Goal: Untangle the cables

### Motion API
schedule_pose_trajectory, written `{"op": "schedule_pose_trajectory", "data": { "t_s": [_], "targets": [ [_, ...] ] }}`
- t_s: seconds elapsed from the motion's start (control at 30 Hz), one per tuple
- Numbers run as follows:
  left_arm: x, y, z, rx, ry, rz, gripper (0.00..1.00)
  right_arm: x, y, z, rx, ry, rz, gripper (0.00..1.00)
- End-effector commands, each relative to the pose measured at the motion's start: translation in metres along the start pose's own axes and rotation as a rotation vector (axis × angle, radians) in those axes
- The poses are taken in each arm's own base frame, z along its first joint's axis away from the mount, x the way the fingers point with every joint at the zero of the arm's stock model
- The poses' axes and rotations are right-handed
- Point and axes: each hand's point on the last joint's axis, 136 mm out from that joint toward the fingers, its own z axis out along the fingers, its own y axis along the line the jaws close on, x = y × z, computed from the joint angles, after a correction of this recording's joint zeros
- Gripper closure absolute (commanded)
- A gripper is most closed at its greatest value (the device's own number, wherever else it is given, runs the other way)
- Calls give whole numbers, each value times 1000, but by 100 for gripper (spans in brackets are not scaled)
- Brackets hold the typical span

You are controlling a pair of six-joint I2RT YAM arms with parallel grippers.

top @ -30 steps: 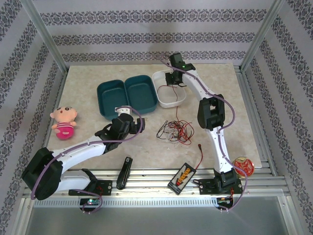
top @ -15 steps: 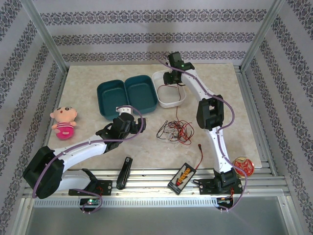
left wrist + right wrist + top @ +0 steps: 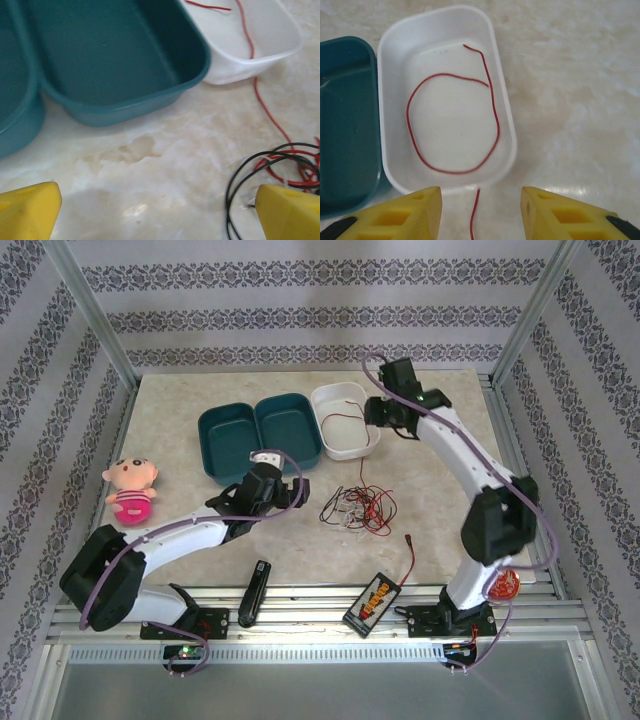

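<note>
**Cables** [image 3: 358, 508]: three thin wires in a loose tangle on the worktop [image 3: 170, 400], right of its centre and nearer the near edge than the far.

**Red cables** [image 3: 498, 127]: one lies in a single open loop on the floor of the white tray [image 3: 385, 75] by the far edge. Another runs slack from outside the tray's near rim to the tangle.

**Black cable** [image 3: 231, 187]: curved loops on the tangle's left side, overlapping red strands.

**White cable** [image 3: 347, 512]: faint, enmeshed at the middle; its course cannot be traced.
</note>
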Motion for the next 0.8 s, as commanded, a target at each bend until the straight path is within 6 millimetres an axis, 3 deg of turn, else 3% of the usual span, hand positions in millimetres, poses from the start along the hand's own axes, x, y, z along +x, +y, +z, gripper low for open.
{"op": "schedule_pose_trajectory", "data": {
  "t_s": [0.0,0.23,0.4,0.5,0.53,0.57,0.77],
  "targets": [
    [-27,-35,4,121,-55,52,1,35,-22,-4,56,20,102,55],
    [-27,-95,14,243,-30,202,1,102,-54,-34,91,57,206,56],
    [-6,-129,24,296,61,374,0,140,-73,-44,98,87,290,52],
    [8,-146,30,295,120,494,0,163,-83,-43,97,120,346,35],
    [12,-151,33,286,133,539,0,169,-86,-43,101,129,361,24],
    [15,-154,36,267,136,583,1,174,-89,-43,107,136,369,4],
    [21,-172,46,221,141,747,1,199,-105,-46,166,161,404,2]
  ]
}}
